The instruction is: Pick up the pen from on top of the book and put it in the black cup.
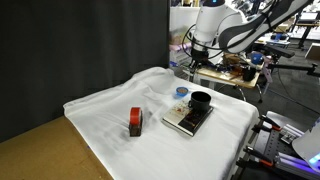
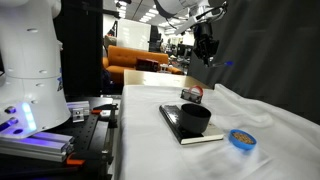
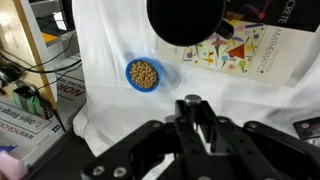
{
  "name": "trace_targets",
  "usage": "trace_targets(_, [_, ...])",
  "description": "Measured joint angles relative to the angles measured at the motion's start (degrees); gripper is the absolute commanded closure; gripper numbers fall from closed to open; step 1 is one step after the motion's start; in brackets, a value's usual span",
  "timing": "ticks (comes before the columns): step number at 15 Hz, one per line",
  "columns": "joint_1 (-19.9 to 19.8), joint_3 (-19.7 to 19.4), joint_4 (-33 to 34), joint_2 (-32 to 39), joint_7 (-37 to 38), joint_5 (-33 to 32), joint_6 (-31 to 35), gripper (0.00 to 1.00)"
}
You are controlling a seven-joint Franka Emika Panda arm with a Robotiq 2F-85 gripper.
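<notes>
A white cloth (image 1: 100,110) covers the table (image 1: 30,152), and a dark curtain (image 1: 80,40) hangs behind it. The book (image 1: 180,126) lies near the edge of the cloth. The black cup (image 1: 201,101) stands at its far end, seemingly on it. A small blue dish (image 1: 181,92) sits just beside the cup, and a dispenser with red tape (image 1: 135,122) lies apart from the book. The gripper (image 2: 208,62) hangs high above them with free air around it. Its fingers are pressed together on the pen (image 2: 224,66), a slim grey stick with a blue end slanting out sideways.
</notes>
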Motion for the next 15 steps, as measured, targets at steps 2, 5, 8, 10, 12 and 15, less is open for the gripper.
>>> trace_targets(2, [0.00, 0.34, -0.94, 0.82, 0.01, 0.10, -0.01, 0.96])
trace_targets(5, [-0.01, 0.46, -2.74, 1.33, 0.02, 0.22, -0.05, 0.96])
trace_targets(8, [-0.29, 0.44, -4.28, 1.39, 0.02, 0.24, -0.29, 0.96])
trace_targets(10, [-0.58, 0.44, -5.02, 1.34, 0.02, 0.25, -0.69, 0.96])
trace_targets(12, [-0.82, 0.44, -5.54, 1.19, 0.02, 0.26, -1.50, 0.96])
trace_targets(15, [-0.91, 0.46, -6.17, 0.65, 0.01, 0.77, -2.84, 0.96])
